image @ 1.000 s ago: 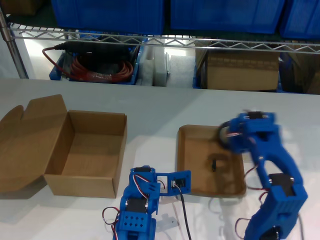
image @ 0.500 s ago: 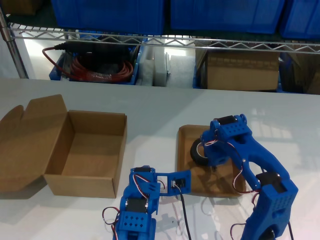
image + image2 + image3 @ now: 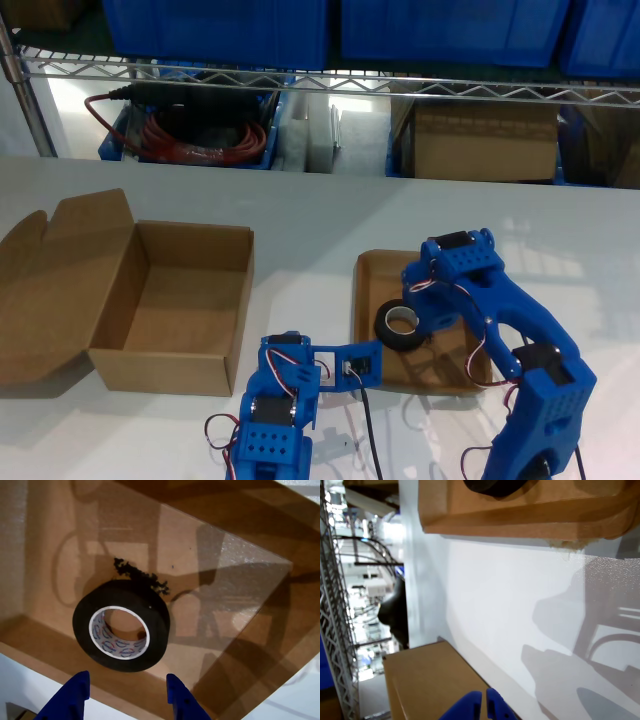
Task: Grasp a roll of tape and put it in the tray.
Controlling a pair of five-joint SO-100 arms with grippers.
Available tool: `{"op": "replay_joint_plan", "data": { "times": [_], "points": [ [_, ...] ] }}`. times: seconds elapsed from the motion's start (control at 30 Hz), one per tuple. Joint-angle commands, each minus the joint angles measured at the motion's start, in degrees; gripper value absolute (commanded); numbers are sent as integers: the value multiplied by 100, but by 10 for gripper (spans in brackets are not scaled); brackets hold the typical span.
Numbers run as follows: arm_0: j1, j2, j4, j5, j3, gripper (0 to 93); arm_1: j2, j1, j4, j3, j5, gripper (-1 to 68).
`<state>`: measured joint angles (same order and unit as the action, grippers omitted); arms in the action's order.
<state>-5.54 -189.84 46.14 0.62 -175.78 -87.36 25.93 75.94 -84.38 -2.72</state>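
Note:
The roll of tape (image 3: 400, 325), a black ring with a pale core, rests on the floor of the brown tray (image 3: 383, 280), close to its wall on the exterior view's left. In the first wrist view the roll of tape (image 3: 121, 625) sits beside a small dark mark on the tray (image 3: 230, 580). My first gripper (image 3: 127, 700) is open just above the roll, touching nothing; it hangs over the tray (image 3: 432, 312). My second gripper (image 3: 481, 705) is shut and empty, low near the tray's front edge (image 3: 360, 362). The second wrist view shows the tray (image 3: 520, 510) from outside.
A larger deep cardboard box (image 3: 180, 300) with an open flap lid stands at the exterior view's left, and shows as the box (image 3: 430, 680) in the second wrist view. A wire shelf (image 3: 320, 85) with blue bins, cables and cartons runs along the back.
The first arm swung toward the exterior view's left with the roll and lowered it into the tray. Its jaws have opened and the roll now lies free on the tray floor.

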Motion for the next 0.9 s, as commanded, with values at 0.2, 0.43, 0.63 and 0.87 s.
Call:
{"op": "replay_joint_plan", "data": {
  "times": [0.2,0.43,0.63,0.87],
  "points": [
    [44,-62,-70,-18,-185,2,-3357,-1811,-1767,-2689,378,3],
    [44,-62,-70,-18,-185,2,-7796,-2681,-3059,-7453,1459,2],
    [44,-62,-70,-18,-185,2,-9369,-2883,-2558,-8631,1679,2],
    [44,-62,-70,-18,-185,2,-10090,-2900,-2127,-8877,1626,2]
  ]
}}
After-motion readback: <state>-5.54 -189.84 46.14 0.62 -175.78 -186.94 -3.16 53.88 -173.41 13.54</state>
